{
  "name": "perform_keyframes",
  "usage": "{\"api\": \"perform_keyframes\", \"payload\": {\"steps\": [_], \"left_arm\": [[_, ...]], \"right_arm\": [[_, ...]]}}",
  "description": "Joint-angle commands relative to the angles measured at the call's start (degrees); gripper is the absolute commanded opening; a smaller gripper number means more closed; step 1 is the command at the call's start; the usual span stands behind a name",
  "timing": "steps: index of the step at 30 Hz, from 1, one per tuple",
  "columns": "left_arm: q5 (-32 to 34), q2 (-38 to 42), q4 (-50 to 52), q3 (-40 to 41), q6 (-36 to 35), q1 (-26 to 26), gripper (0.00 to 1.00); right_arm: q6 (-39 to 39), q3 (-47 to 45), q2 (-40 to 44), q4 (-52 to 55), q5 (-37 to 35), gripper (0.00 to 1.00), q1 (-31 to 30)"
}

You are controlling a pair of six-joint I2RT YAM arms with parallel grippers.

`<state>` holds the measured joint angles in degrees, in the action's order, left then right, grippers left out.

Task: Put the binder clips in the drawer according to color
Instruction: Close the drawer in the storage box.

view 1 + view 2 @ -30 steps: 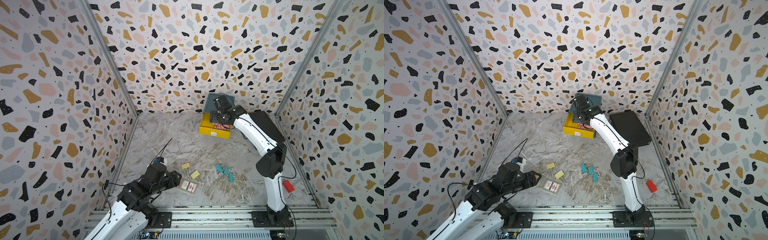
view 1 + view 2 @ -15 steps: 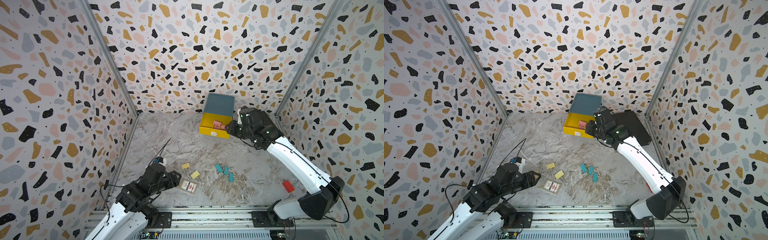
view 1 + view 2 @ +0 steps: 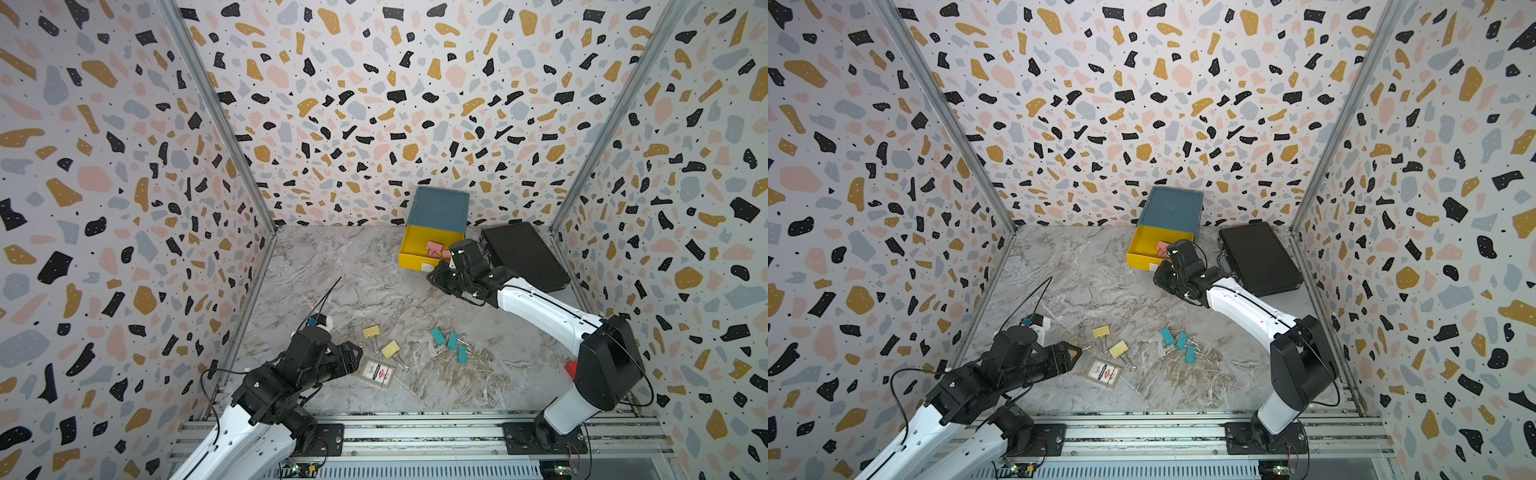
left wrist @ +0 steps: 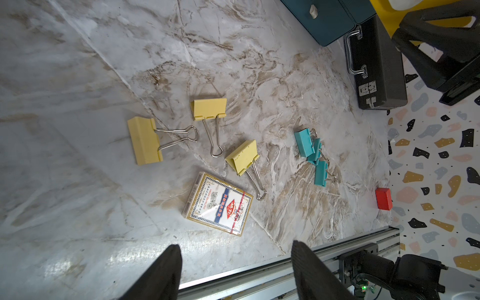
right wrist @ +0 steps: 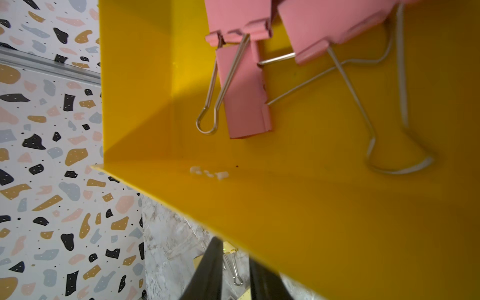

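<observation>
Nearest the rail, the left claw (image 4: 235, 246) hangs wide open and empty just short of the printed card pack (image 4: 218, 204) lying flat on the marble-patterned counter (image 4: 78, 78). Just beyond the pack lie three pale yellow fold-back binder clips (image 4: 209, 109) with silver wire handles. To its right, three teal clips (image 4: 311, 153) are bunched together, with a small red block (image 4: 383, 198) farther out.

Well beyond the pack, at the back wall, stands the teal-blue three-drawer chest (image 3: 438, 208), its yellow top drawer (image 3: 411, 259) pulled out. What look like three pink clips (image 5: 246, 91) lie overlapping inside; nothing else shows there. A flat black briefcase (image 3: 523, 257) sits beside the chest.

The right claw (image 5: 235, 253) hovers at that drawer's front edge, jaws drawn almost together on nothing.

The pink batch looks finished, with yellow and teal not yet sorted. The next move probably calls for closing this drawer, opening a lower one by its small white pull, then pinching a clip by its body.
</observation>
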<state>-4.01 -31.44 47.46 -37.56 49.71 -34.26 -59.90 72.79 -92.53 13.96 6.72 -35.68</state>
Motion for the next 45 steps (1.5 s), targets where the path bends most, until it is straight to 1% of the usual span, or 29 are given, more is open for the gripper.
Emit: {"api": "perform_keyframes", "payload": {"steps": [1,6,11,16,20,26,28,38,45], "left_arm": [[0.1,-0.2,-1.9,-1.4,0.1,-0.3,0.70],[-0.1,-0.5,-2.1,-1.4,0.1,-0.3,0.71],[-0.1,-0.2,-1.8,-1.5,0.0,-0.2,0.70],[0.2,0.2,-1.3,-1.3,0.0,-0.2,0.71],[0.2,0.3,-0.9,-1.6,-0.1,-0.2,0.71],[0.5,0.2,0.3,-3.1,-0.6,-0.2,0.71],[0.6,0.3,0.7,-3.5,-0.8,-0.2,0.71],[0.3,0.5,-0.1,-3.0,-0.9,-0.2,0.71],[0.2,0.6,0.0,-2.9,-0.8,-0.2,0.71]], "right_arm": [[-2.9,-0.9,0.8,-5.3,-3.6,0.24,-0.4],[-5.0,-3.8,0.7,-13.9,-10.0,0.26,-0.9],[-5.9,-3.6,-0.7,-18.2,-15.0,0.28,-1.2],[-6.9,-2.5,-2.3,-20.1,-19.2,0.29,-1.1],[-7.9,-0.1,-5.3,-20.5,-21.5,0.30,-0.7],[-9.5,1.4,-9.9,-28.2,-21.0,0.30,1.7],[-10.2,2.5,-10.9,-29.2,-20.6,0.31,2.5],[-13.2,5.4,-14.2,-30.7,-20.9,0.32,4.1],[-15.9,5.1,-14.1,-30.5,-19.2,0.33,4.5]]}}
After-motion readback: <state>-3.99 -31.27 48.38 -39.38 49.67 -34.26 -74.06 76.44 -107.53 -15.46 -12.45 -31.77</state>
